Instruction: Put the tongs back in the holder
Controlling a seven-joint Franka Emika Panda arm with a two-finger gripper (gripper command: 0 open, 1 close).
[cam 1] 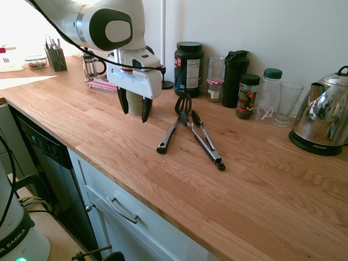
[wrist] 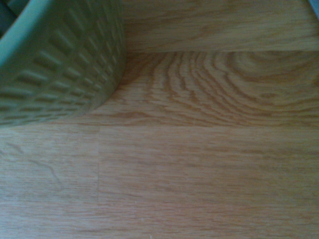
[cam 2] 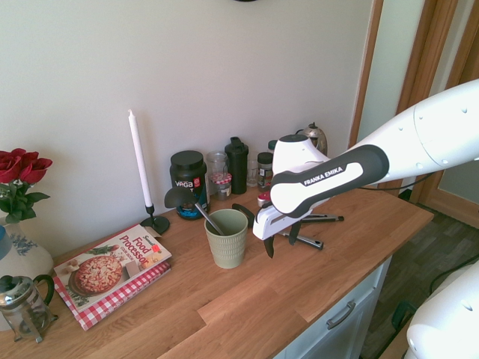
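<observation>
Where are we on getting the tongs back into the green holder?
Nothing looks done yet: the long grey metal tongs with black tips lie flat on the wooden counter. The white arm's gripper hangs open and empty beside the olive-green ribbed holder. Left: grasp the tongs, lift them, drop them in.

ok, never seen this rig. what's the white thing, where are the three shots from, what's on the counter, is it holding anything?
The white thing is a robot arm. Its pincer points down, open and empty, above the wooden counter. Two shots come from cameras on opposite sides of the arm. The third is on the wrist: it shows the counter and the green ribbed holder close up. The tongs lie flat on the counter, hinge end toward the front edge. A black spatula lies beside them. Along the wall stand jars, bottles and a kettle; the opposite view adds a cookbook and a candle.
</observation>
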